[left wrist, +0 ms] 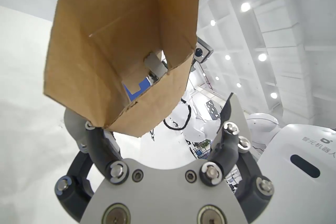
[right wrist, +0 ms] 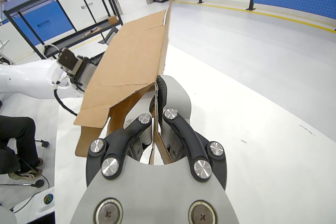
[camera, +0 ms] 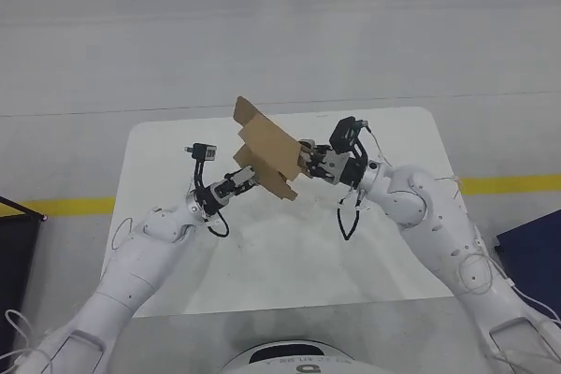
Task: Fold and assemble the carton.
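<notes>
A brown carton (camera: pixel 266 150), partly opened into a tube with loose flaps, hangs tilted in the air above the white table (camera: pixel 280 271). My right gripper (camera: pixel 307 165) holds it from the right. In the right wrist view the right gripper (right wrist: pixel 157 96) is shut on a thin edge of the carton (right wrist: pixel 131 59). My left gripper (camera: pixel 242 178) sits at the carton's lower left side. In the left wrist view the left gripper (left wrist: pixel 155 107) is open, and the carton (left wrist: pixel 105 25) has its bottom corner resting against one finger (left wrist: pixel 97 130). The other finger (left wrist: pixel 228 117) stands free.
Bare table surface lies under and in front of the carton. A yellow floor line (camera: pixel 65 206) runs beneath the table. A black frame (camera: pixel 9 210) stands off the left edge and a dark blue panel (camera: pixel 542 252) off the right.
</notes>
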Controlling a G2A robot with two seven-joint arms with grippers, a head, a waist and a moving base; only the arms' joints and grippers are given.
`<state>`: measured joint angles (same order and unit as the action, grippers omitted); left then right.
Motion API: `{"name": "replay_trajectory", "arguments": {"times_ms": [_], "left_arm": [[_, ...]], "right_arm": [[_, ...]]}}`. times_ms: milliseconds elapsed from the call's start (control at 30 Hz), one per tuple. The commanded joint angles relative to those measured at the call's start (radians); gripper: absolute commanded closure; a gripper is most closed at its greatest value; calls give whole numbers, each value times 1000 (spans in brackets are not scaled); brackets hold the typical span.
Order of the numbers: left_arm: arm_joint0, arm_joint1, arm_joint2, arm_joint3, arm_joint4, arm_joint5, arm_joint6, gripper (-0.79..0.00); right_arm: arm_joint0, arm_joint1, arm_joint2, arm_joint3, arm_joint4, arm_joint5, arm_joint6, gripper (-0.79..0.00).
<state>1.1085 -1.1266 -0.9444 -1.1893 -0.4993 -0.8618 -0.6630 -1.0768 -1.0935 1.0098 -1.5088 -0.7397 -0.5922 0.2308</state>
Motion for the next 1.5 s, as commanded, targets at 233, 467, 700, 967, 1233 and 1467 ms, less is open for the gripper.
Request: {"name": "replay_trajectory", "arguments": {"times_ms": [233, 467, 700, 967, 1233, 1467], "left_arm": [[-38, -14, -5, 30, -34, 21, -17, -785], [-59, -26, -1, 62, -21, 27, -18, -785], [-67, -31, -5, 77, -26, 40, -54, -785], [-55, -25, -37, 85, -9, 51, -83, -785], [-22, 2, -100, 108, -26, 28, -233, -785], [14, 43, -247, 129, -91, 13, -278, -785]], "right_arm": [[10, -9, -32, -52, -127, 105, 73, 0], [11, -14, -44, -70, -171, 131, 110, 0], [5, -14, -16, -59, -145, 141, 117, 0], [-4, -13, 5, -52, -129, 135, 141, 0], [-13, -13, 23, -51, -109, 134, 158, 0], [-13, -13, 23, -51, -109, 134, 158, 0]]}}
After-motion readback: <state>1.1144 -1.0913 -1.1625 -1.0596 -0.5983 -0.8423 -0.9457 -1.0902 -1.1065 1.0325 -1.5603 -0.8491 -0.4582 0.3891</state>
